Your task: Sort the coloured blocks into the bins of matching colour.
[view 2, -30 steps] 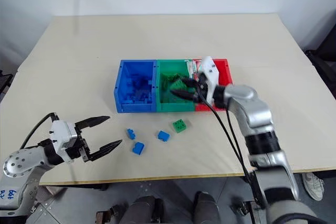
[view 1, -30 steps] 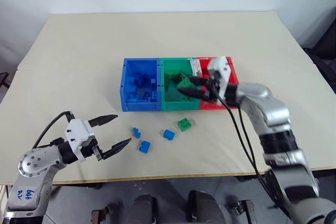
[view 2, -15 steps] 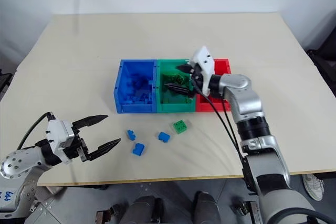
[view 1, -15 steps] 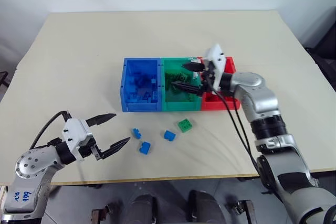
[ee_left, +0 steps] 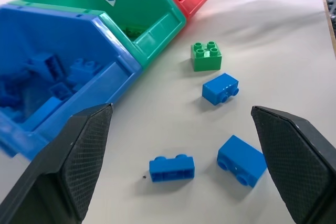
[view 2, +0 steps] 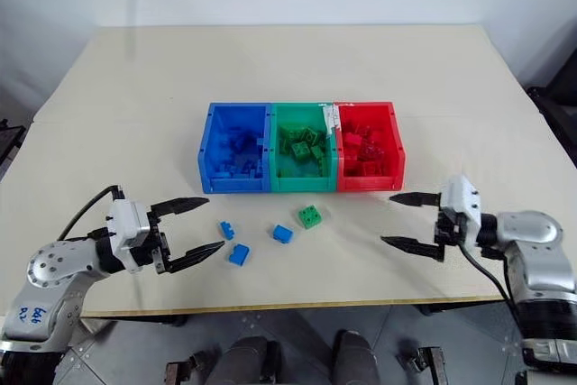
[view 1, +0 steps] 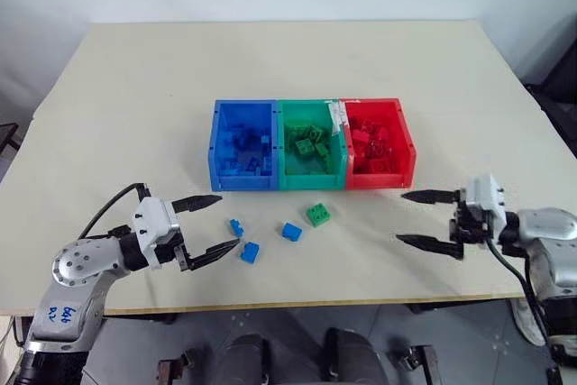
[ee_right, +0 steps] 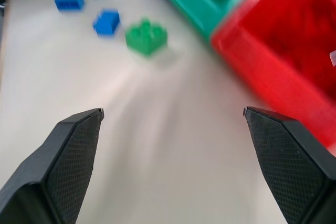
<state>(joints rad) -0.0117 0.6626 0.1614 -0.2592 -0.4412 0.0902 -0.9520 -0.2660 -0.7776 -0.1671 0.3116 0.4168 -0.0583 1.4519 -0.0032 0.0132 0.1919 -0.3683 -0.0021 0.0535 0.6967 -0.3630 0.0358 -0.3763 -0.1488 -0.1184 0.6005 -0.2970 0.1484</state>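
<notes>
Spreading wide, empty: left gripper (view 1: pixel 209 224), right gripper (view 1: pixel 421 218), tapered black fingers (ee_left: pixel 79 153) with cross-hatched pads. Scattered between on matte beige table (view 1: pixel 135 96): studded green block (view 1: pixel 317 215), three blue blocks (view 1: pixel 248 252). Beyond, glossy rectangular bins (view 1: pixel 312 182), holding matching bricks.

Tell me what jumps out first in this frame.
The row of joined bins mid-table: blue bin, green bin and red bin, each already holding blocks of its own colour. In front of them four blocks lie loose on the table: one green block and three blue blocks. Both grippers are open and empty, the left gripper beside the blue strays, the right gripper off past the red bin.
</notes>
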